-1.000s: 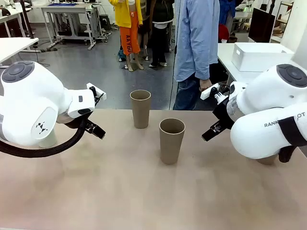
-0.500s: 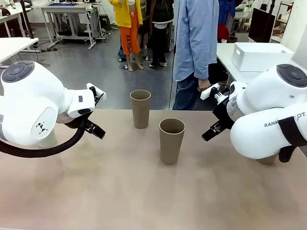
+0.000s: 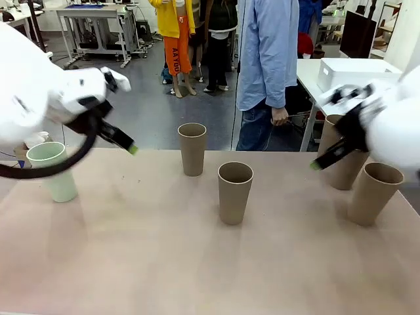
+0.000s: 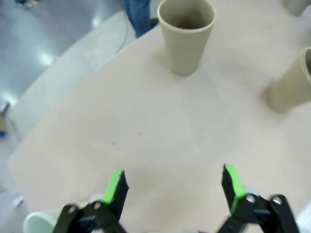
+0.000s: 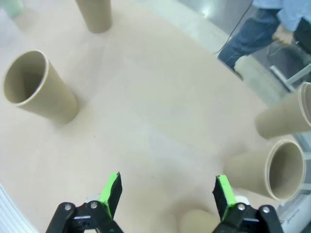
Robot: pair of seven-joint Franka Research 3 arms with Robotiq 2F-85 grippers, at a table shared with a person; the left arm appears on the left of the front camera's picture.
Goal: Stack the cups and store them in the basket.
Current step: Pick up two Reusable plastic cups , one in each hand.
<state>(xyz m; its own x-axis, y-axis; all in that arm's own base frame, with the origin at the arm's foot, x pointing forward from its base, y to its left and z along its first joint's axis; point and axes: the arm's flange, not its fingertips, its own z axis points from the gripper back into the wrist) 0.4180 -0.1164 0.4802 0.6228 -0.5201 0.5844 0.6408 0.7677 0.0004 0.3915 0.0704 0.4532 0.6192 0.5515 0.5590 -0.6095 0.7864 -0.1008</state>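
Observation:
Six cups stand upright on the table. Two tan cups are in the middle, one far [image 3: 192, 149] and one nearer [image 3: 235, 192]. Three more tan cups [image 3: 339, 164] [image 3: 374, 193] stand at the right, and a mint green cup [image 3: 54, 172] at the left. My left gripper [image 3: 131, 148] [image 4: 175, 187] hangs open and empty above the table between the mint cup and the far middle cup [image 4: 187, 34]. My right gripper [image 3: 316, 165] [image 5: 167, 193] is open and empty, just left of the right-hand cups [image 5: 284, 119] [image 5: 272, 170]. The white basket [image 3: 354, 75] sits on a side table at the far right.
A person in a blue shirt [image 3: 269, 59] stands at the table's far edge, one hand [image 3: 281, 117] hanging down. The tan rounded shape [image 5: 198, 223] below my right gripper is one of the right-hand cups. Bare tabletop [image 3: 164, 262] runs along the near side.
Both arms have risen and swung outward from the middle. That uncovers the mint green cup at the left and the three tan cups at the right. The cups have not moved.

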